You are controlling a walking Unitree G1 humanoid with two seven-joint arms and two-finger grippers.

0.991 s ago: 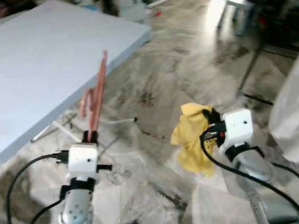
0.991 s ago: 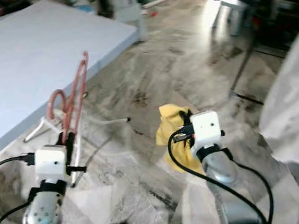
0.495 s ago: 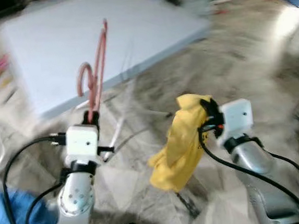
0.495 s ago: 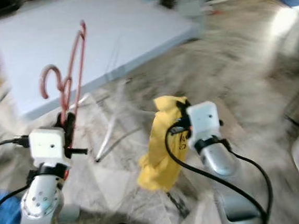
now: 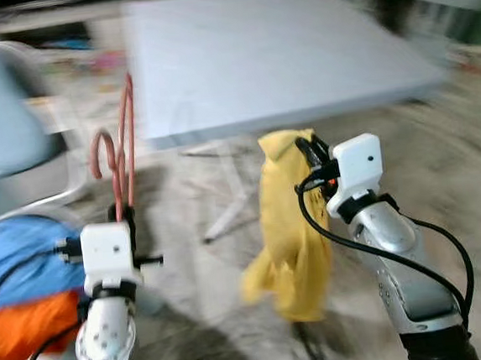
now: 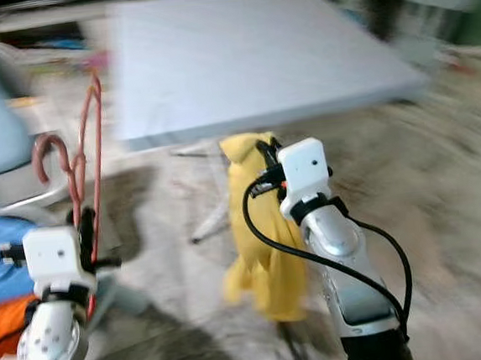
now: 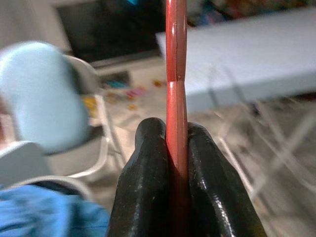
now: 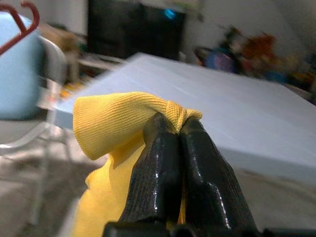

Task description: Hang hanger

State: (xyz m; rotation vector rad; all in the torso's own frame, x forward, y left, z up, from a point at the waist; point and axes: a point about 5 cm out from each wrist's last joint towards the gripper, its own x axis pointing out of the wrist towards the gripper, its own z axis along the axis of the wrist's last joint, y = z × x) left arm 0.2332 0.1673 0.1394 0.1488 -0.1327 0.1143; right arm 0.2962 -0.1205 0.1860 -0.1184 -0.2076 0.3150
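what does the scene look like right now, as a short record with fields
left gripper: shut on the red hanger, held upright with its hook toward the robot's left
right gripper: shut on the yellow cloth, which hangs down off the floor
table: grey folding table ahead, beyond both grippers
floor: marbled tiles
left side: blue cloth and orange cloth piled low, pale chair behind them
image quality: head views blurred
hanging place: none can be made out
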